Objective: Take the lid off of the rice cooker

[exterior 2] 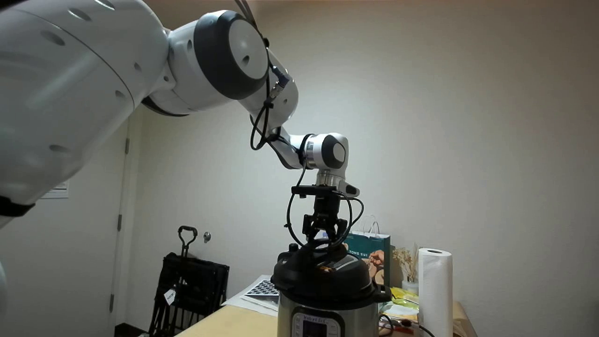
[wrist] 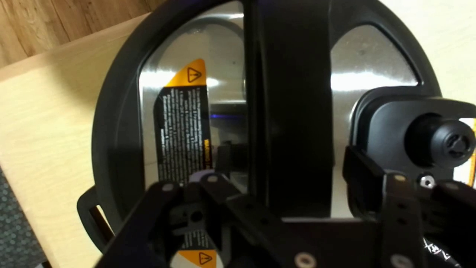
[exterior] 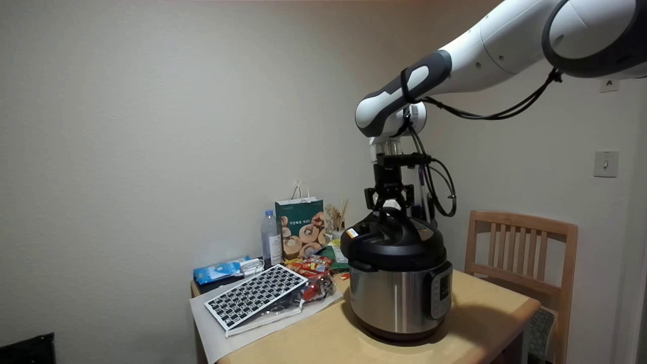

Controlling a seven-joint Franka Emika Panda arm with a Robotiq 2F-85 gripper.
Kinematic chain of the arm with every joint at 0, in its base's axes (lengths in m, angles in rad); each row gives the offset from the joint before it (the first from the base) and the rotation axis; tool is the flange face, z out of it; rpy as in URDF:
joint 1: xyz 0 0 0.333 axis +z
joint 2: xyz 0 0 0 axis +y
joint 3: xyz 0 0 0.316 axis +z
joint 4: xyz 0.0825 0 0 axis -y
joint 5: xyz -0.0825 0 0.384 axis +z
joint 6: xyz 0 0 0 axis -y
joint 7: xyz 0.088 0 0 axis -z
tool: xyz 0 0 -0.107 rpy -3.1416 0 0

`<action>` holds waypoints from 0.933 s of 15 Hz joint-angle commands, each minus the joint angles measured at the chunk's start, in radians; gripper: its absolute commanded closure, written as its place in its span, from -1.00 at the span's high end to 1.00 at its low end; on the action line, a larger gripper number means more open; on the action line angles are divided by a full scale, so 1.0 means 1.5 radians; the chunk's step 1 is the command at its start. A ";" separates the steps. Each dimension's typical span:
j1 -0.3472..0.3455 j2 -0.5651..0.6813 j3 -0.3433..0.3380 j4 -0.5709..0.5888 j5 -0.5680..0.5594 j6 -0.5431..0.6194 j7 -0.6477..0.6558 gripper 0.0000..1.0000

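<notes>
Well, the lid [exterior: 399,253] sits, as far as we can judge, fully down on the rice cooker [exterior: 389,298], which stands upright on the wooden table [exterior: 303,344]. Our gripper [exterior: 389,206] is right above it and released: its fingers stand apart, with the black handle [wrist: 297,93] between them. In the wrist view a strip of the lid's bright steel top shows between the handle and the finger [wrist: 364,173] on the right, so we don't take this for a grip. The opposite fingertip is harder to make out, dark against dark.

What worries us most is a lock. If the lid must be turned before it comes free, which we suspect but can't confirm, a straight pull could raise the whole cooker or drag it toward the table's edge. If we close off-centre, one finger would meet the handle first and shove the lid sideways. The handle looks broad and smooth, so a shallow pinch might slip under load. The round valve [wrist: 453,143] lies near the finger on the right, where a sideways move could knock it. And the cable loop [exterior: 453,198] hangs close to the lid; twisting the wrist might snag it.
</notes>
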 commanded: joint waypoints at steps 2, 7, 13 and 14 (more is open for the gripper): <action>0.003 -0.014 0.001 -0.011 -0.004 0.011 -0.001 1.00; 0.005 -0.018 0.001 -0.014 -0.002 0.019 0.003 1.00; 0.005 -0.031 -0.004 -0.029 -0.007 0.037 0.006 1.00; 0.005 -0.035 -0.006 -0.032 -0.009 0.045 0.007 1.00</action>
